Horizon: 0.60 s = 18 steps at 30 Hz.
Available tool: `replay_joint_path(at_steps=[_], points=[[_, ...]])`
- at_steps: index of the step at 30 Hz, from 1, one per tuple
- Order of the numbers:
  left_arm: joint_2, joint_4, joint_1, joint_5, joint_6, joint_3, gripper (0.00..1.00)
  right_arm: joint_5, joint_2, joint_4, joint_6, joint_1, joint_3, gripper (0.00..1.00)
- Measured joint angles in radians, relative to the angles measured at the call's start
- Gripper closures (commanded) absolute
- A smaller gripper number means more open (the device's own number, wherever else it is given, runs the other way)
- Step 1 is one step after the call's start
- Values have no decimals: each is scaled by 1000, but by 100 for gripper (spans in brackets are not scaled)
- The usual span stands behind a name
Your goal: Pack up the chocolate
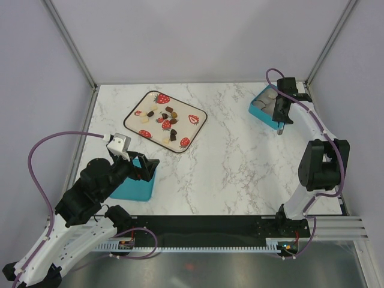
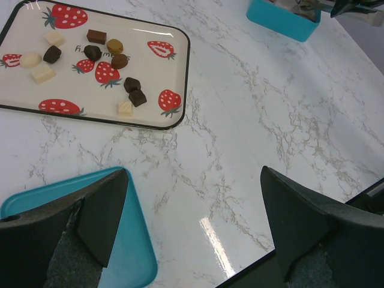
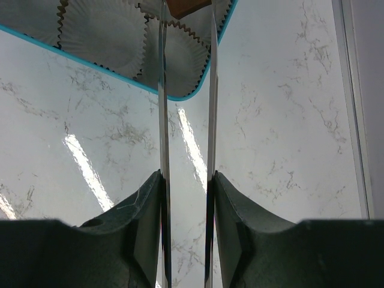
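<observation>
Several chocolate pieces [image 1: 163, 118] [image 2: 114, 54], dark brown, light brown and cream, lie on a strawberry-print tray [image 1: 201, 114] [image 2: 156, 72]. My left gripper [image 1: 144, 168] [image 2: 193, 174] stands wide open with nothing in it, partly over a teal box [image 1: 135, 186] [image 2: 129, 258] at the near left. My right gripper [image 1: 281, 111] [image 3: 187, 174] is shut on metal tongs [image 3: 162, 90]. The tong tips hold a brown chocolate piece [image 3: 189, 6] above the far-right teal box [image 1: 264, 108] [image 3: 120, 75], which holds white paper cups [image 3: 102, 36].
The marble table is fenced by a metal frame and white walls on three sides. The tray lies at the back left of centre. The right arm's cable loops above the far-right box.
</observation>
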Motion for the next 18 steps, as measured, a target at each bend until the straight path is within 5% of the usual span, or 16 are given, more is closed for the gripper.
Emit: replay_joint_path(at_steps=[18], points=[[0, 0, 0, 0, 0, 0, 0, 2, 16, 3, -1, -29, 18, 52]])
